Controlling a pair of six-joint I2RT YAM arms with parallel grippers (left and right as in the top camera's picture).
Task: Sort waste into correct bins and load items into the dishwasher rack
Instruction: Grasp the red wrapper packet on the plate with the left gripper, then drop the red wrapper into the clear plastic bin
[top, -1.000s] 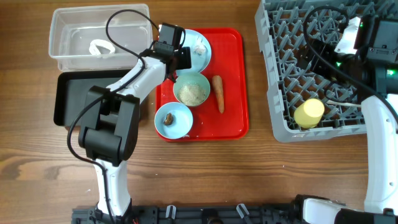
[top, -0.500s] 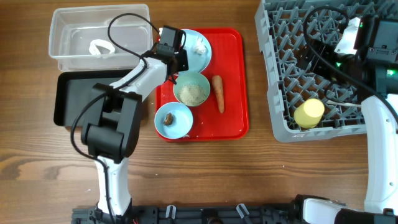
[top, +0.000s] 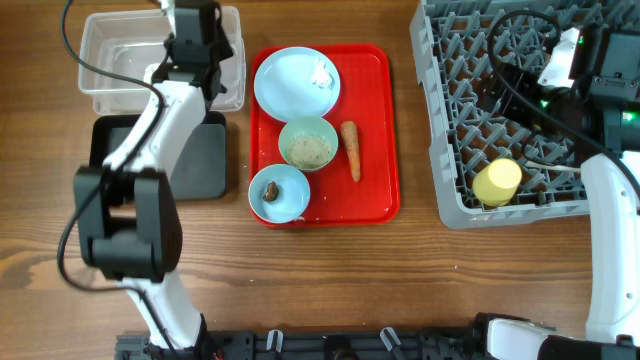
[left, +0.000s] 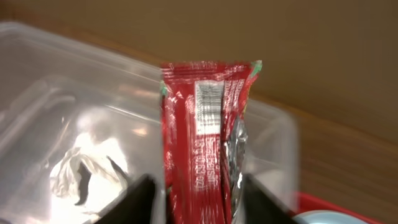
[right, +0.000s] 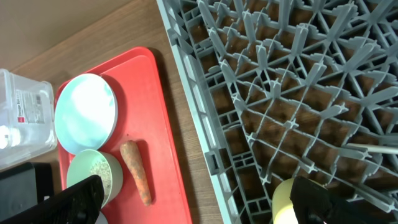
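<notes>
Red snack wrapper (left: 205, 124), bottom cut off, pinched in left end effector (left: 199, 200); right end effector (right: 200, 205) spread.

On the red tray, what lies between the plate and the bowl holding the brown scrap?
The pale green bowl of rice lies there, as the overhead view shows.

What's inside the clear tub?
A crumpled white tissue lies in the clear tub. The left gripper holds a red wrapper over it. The arm and wrapper hide part of the floor, so more could be there.
</notes>
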